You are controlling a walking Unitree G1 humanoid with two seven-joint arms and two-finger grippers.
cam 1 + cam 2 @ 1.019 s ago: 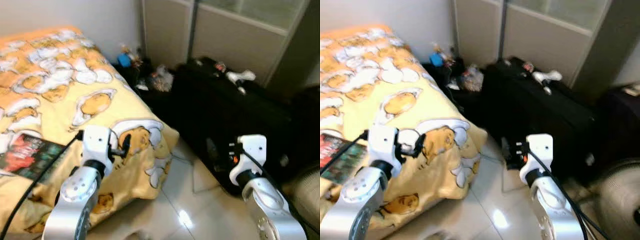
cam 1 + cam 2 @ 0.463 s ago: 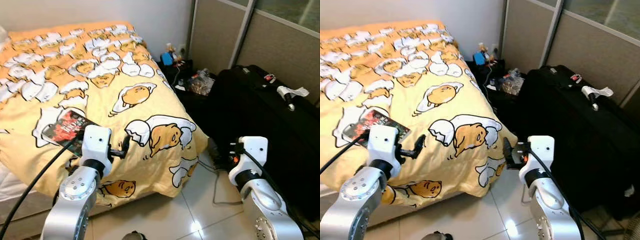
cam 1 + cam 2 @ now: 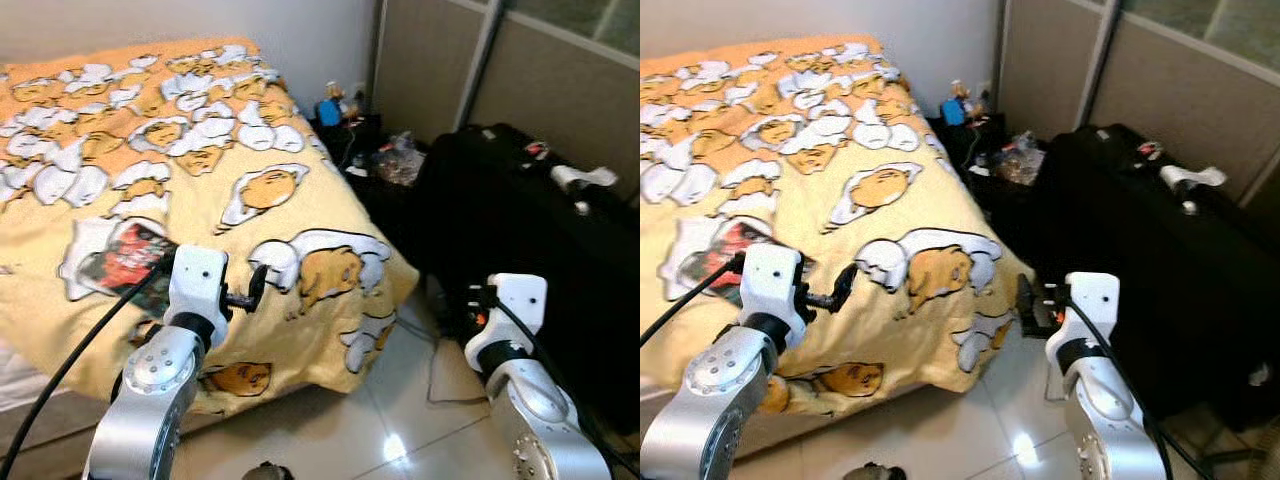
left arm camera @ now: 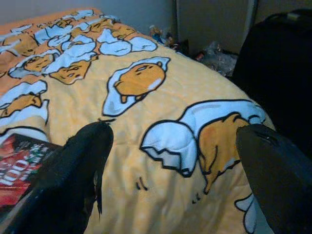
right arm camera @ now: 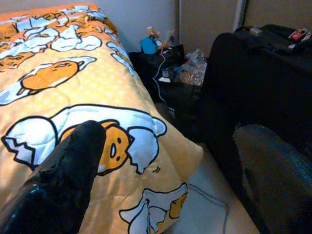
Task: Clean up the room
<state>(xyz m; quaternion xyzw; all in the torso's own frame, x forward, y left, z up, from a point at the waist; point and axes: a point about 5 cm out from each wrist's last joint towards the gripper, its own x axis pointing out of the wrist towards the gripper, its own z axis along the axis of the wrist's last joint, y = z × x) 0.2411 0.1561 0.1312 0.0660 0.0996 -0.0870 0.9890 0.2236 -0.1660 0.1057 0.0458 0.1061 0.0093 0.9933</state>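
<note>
So the robot's standing at the foot corner of a bed (image 3: 200,130) with a yellow blanket (image 3: 300,200) covered in egg cartoons, which takes up the left and middle of the frame.

Both arms are held up in front of the chest, probably just a carry pose while it looks around. The left gripper (image 3: 255,290) sits lower left of center, over the blanket's edge. Its wrist view shows the 2 fingers (image 4: 78,165) spread wide with nothing between them, so it's open and empty. The right gripper (image 3: 1028,305) is lower right, over the floor (image 3: 400,430) next to the suitcase, and its wrist view shows the same wide gap, also empty.

Stuff that looks like it needs tidying:
- a red and black book (image 3: 125,255) lying flat on the blanket, left of center, just beside the left arm. Closest thing to grab, I'd guess.
- a pile of clutter (image 3: 385,165) on the floor in the upper middle, between the bed and the suitcase: a crinkly plastic bag and something blue (image 3: 330,108) up by the wall.
- a big black suitcase (image 3: 520,230) on the right, with a small white item (image 3: 580,178) on top.
- a thin cable (image 3: 440,345) trailing on the tiles by the suitcase.

Nothing's been picked up yet, so the cleanup looks barely started.
</note>
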